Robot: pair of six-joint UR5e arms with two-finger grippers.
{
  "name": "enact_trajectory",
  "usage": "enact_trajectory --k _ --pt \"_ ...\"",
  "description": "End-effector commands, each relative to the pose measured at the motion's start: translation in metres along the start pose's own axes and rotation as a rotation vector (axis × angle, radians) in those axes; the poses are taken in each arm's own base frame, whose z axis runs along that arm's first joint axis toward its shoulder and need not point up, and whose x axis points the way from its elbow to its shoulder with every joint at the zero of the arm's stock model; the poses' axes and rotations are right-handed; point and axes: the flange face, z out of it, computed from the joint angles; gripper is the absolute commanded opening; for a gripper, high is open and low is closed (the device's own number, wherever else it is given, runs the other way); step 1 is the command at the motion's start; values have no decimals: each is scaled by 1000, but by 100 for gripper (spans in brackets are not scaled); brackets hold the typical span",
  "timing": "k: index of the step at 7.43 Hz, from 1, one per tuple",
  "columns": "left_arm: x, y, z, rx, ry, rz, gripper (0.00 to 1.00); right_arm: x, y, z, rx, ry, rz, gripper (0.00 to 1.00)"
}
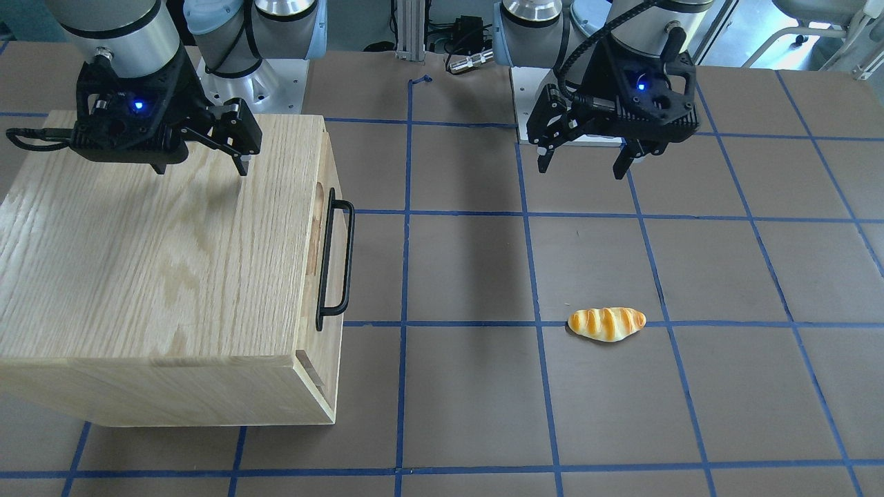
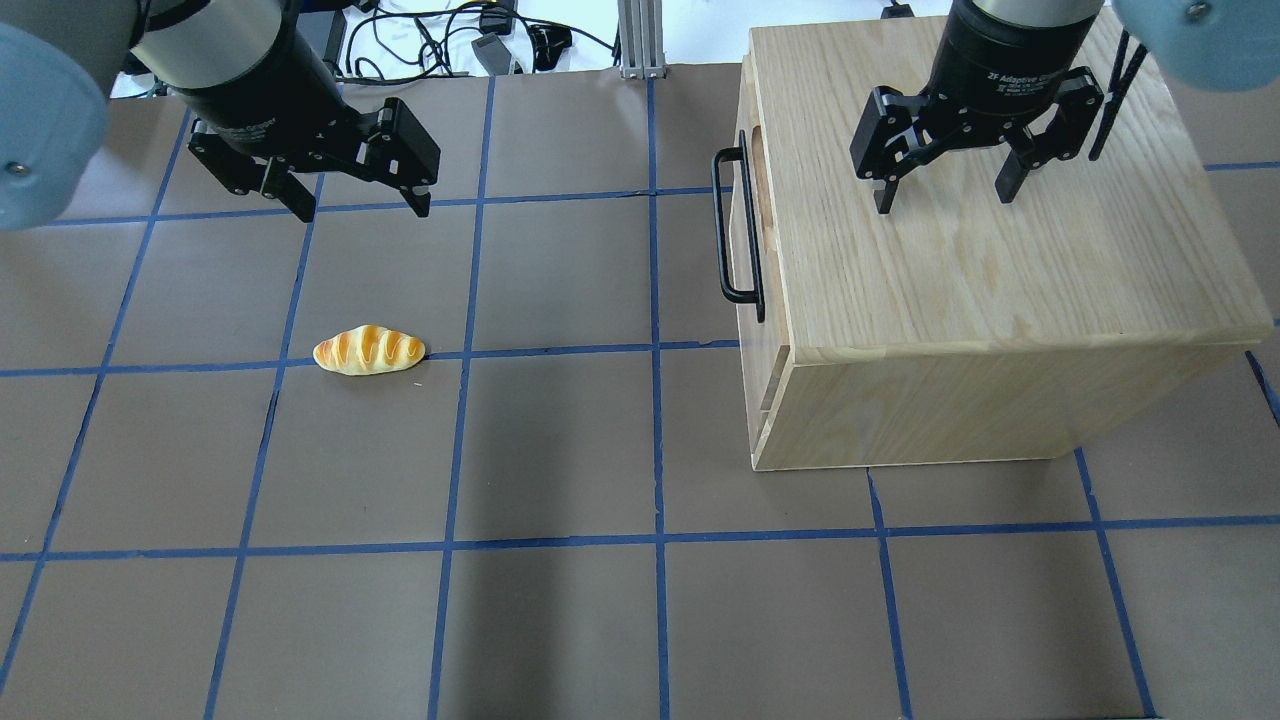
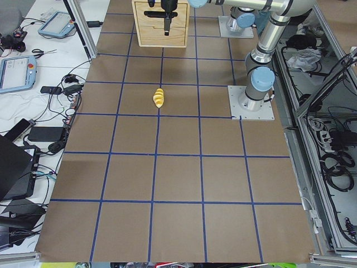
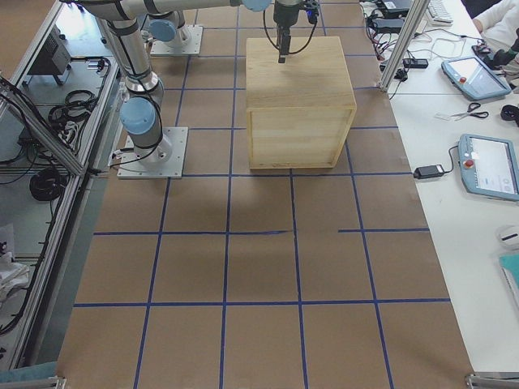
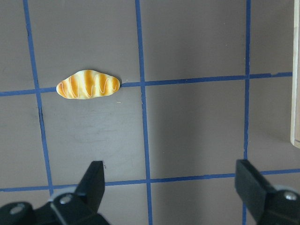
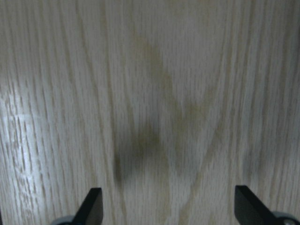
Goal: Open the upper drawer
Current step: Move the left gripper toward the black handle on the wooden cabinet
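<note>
The upper drawer (image 2: 742,230) sits shut, flush in the front of the pale oak cabinet (image 2: 980,260). Its long black bar handle (image 2: 720,225) sticks out toward the table's middle. The drawer front (image 1: 315,262) and the handle (image 1: 347,255) also show in the front-facing view. My right gripper (image 2: 943,200) hovers open and empty over the cabinet top (image 6: 154,93), behind the handle. My left gripper (image 2: 362,210) is open and empty above the brown mat, far from the cabinet. In the front-facing view it (image 1: 580,170) is on the right and my right gripper (image 1: 202,169) on the left.
A striped bread roll (image 2: 369,350) lies on the mat below my left gripper; it also shows in the left wrist view (image 5: 88,85). The mat (image 2: 560,450) has a blue tape grid. Cables lie at the table's far edge (image 2: 480,40).
</note>
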Motion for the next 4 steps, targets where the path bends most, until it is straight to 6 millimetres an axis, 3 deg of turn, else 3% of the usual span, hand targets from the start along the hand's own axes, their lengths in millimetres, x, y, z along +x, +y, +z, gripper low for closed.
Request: enact_trajectory --k 1,2,4 --pt "38 -12 27 -11 58 -46 100 0 0 1 -1 0 -2 100" --pt "72 -27 50 19 115 -74 100 0 0 0 0 0 0 100" --pt "131 -29 83 14 185 -107 100 0 0 1 -1 0 0 100"
